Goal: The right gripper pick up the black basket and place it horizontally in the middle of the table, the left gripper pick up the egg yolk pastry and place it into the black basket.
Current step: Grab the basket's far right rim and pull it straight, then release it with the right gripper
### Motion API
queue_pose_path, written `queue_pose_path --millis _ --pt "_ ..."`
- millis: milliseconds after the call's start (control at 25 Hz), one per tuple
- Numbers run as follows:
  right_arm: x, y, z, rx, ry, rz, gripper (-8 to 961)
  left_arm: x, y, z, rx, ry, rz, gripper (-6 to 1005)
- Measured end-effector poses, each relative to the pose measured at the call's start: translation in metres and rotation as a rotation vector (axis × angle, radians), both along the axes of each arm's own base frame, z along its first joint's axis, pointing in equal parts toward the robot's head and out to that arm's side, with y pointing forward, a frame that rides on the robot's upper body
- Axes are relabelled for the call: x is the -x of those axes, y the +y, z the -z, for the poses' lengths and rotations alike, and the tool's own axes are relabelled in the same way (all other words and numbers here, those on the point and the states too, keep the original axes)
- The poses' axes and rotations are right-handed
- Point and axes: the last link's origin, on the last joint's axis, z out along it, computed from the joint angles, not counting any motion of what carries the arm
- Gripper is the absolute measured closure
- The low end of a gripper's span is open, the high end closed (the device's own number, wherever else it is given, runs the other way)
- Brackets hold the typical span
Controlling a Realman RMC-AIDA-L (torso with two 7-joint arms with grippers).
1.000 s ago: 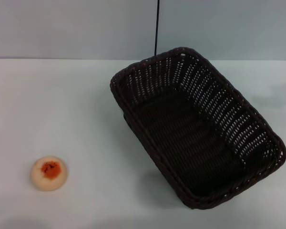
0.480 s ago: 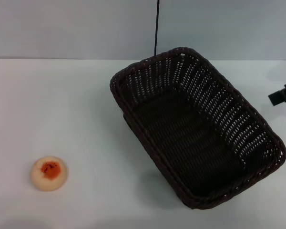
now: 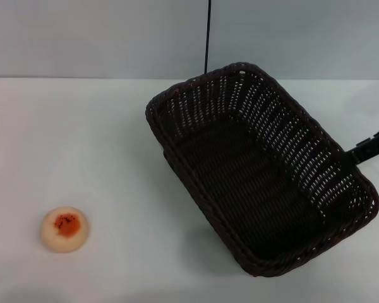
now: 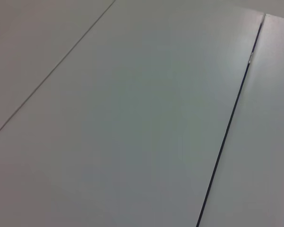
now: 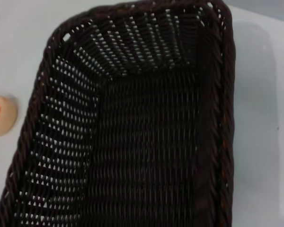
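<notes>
The black basket (image 3: 259, 167) sits empty on the white table (image 3: 101, 145), right of centre, turned at a slant. It fills the right wrist view (image 5: 132, 132). The right gripper (image 3: 369, 148) shows only as a dark blocky end at the right edge, just above the basket's right rim. The egg yolk pastry (image 3: 64, 229) lies on the table at the front left, far from the basket; its edge also shows in the right wrist view (image 5: 1, 115). The left gripper is out of view; the left wrist view shows only pale flat panels.
A thin black gap between panels runs down the pale back wall behind the basket. The table's back edge (image 3: 82, 78) meets the wall.
The right gripper has come in from the right edge, moving down and left until it reaches the basket's right rim. Basket and pastry have not moved.
</notes>
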Motion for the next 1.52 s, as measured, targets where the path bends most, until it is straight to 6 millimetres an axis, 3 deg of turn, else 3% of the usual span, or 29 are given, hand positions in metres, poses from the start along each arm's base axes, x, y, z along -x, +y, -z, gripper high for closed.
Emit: queue_pose_path --millis 720,1160,1360,1520 --pt "-0.009 0.001 0.042 0.066 -0.049 -0.045 252 0.000 -0.002 0.002 0.011 -0.006 0.002 198" --pt "-0.010 0.001 0.042 0.061 -0.043 -0.045 682 -0.001 0.000 0.002 0.012 -0.008 0.007 198" --pt "-0.010 0.004 0.032 0.014 -0.014 -0.050 787 -0.001 0.001 0.003 0.012 -0.010 0.010 198" --pt "-0.008 0.005 0.025 -0.016 0.034 -0.051 788 -0.002 0.002 0.003 0.012 -0.011 0.014 198"
